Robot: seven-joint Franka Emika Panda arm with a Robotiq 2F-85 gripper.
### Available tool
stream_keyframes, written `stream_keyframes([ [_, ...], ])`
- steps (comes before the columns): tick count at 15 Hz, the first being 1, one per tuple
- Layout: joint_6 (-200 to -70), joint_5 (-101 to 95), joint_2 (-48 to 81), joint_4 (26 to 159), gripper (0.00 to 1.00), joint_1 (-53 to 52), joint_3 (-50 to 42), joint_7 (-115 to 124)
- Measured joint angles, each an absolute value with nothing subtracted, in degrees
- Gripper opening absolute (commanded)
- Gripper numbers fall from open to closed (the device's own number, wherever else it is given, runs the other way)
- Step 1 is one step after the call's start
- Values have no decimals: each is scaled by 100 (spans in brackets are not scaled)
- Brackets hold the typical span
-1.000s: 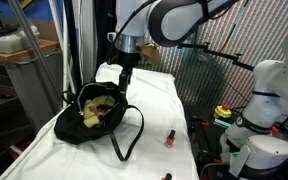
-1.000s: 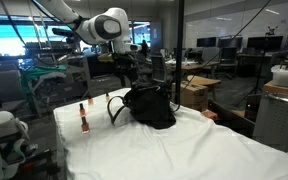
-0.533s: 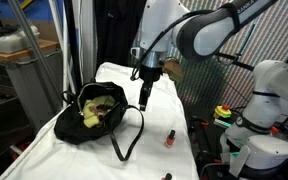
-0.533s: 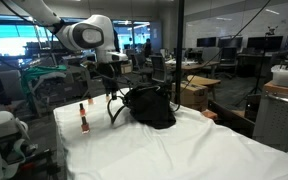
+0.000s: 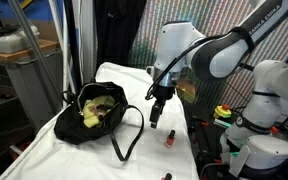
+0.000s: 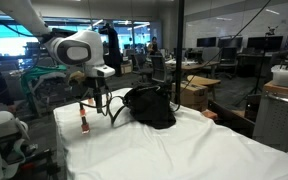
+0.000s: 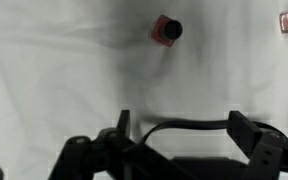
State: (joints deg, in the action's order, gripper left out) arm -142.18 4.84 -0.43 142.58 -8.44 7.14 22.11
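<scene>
Red little bottle (image 5: 169,139) stands upright on the white-covered desk (image 5: 89,155), right of centre in an exterior view and near the top of the wrist view, with the jaws spread wide higher up and off to one side of it. Slim and on soft cloth, it could topple and roll if a finger clips it off-centre. A second ago the arm hung over the black bag (image 5: 99,110); it has since swung towards the bottle.

Under your gripper (image 7: 177,122), matt black plastic, you have a white cloth (image 7: 54,60), matt and faintly creased. The bag (image 5: 109,126) looks like soft black fabric; the small red bottle (image 7: 165,30) looks smooth.
</scene>
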Motion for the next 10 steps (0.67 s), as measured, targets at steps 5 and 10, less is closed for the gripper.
stream_keyframes([
  [5,-14590,814,-42,14656,100,-844,754,2530],
  [10,-14764,856,-39,14896,100,-847,822,3130],
])
